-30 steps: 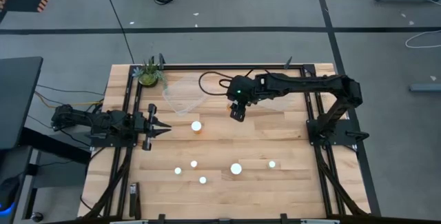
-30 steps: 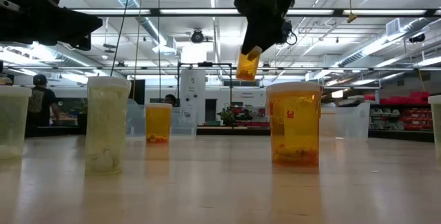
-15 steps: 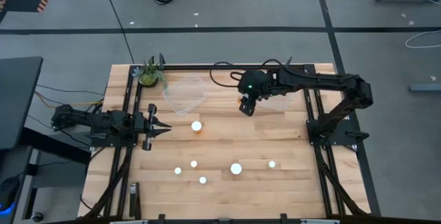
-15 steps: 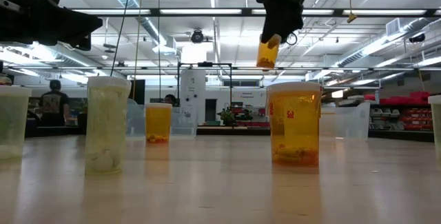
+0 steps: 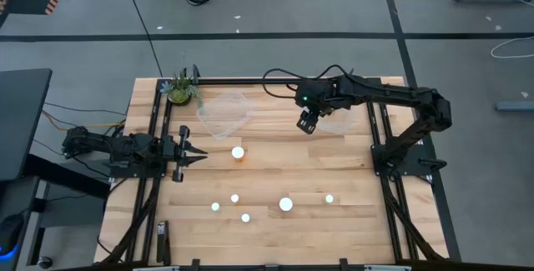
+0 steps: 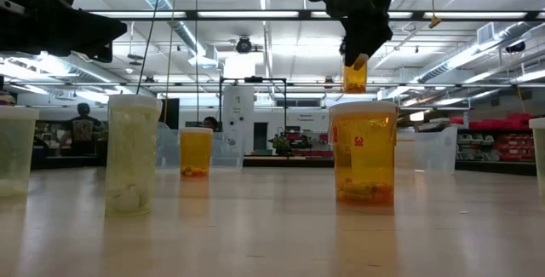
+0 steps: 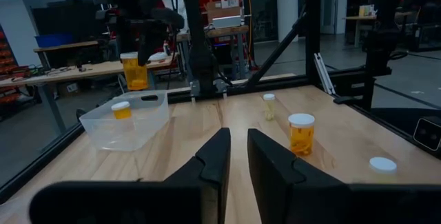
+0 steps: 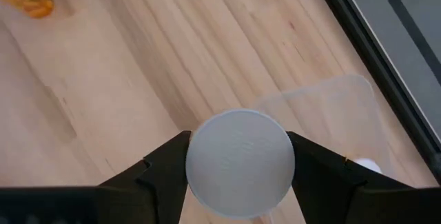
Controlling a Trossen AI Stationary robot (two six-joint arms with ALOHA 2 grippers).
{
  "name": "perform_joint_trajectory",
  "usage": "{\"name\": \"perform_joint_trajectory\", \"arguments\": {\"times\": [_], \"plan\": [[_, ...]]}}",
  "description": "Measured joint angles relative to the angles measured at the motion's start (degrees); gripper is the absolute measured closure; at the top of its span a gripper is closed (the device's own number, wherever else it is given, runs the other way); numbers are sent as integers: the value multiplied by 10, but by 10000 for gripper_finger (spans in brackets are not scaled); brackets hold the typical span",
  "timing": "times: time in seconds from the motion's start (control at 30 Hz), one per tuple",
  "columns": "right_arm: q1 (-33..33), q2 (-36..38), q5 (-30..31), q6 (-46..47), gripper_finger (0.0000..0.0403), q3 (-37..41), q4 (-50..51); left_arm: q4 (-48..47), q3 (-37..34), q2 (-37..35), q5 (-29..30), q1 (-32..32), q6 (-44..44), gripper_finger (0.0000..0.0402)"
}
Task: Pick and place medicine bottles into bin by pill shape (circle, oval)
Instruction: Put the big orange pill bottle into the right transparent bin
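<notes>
Here the right gripper [image 5: 308,125] hangs above the bench [image 5: 267,221], clamped on a medicine bottle [image 6: 355,76] at the near edge of a clear tub [image 5: 338,121]. The low and left wrist views show the bottle's amber body, hanging roughly upright below the gripper with its long axis near vertical. The right wrist view shows just its round white cap [image 8: 240,163], facing the camera and pinched between the two dark fingers [image 8: 162,169], with the tub's corner beyond. Both wrist views show a second bottle [image 7: 121,110] lying inside that tub. From above, six more bottles [image 5: 239,153] stand capped on the bench, well apart. The left gripper [image 5: 193,153] rests at the bench's left side, fingers slightly open with nothing between them.
</notes>
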State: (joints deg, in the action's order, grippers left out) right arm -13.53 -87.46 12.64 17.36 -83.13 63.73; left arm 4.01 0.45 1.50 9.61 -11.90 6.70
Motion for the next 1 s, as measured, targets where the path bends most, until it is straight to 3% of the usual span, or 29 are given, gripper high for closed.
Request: {"name": "perform_joint_trajectory", "arguments": {"times": [1.0], "plan": [[-91,0,11,30,175,1,81,0,0,0,0,0,0,343]]}}
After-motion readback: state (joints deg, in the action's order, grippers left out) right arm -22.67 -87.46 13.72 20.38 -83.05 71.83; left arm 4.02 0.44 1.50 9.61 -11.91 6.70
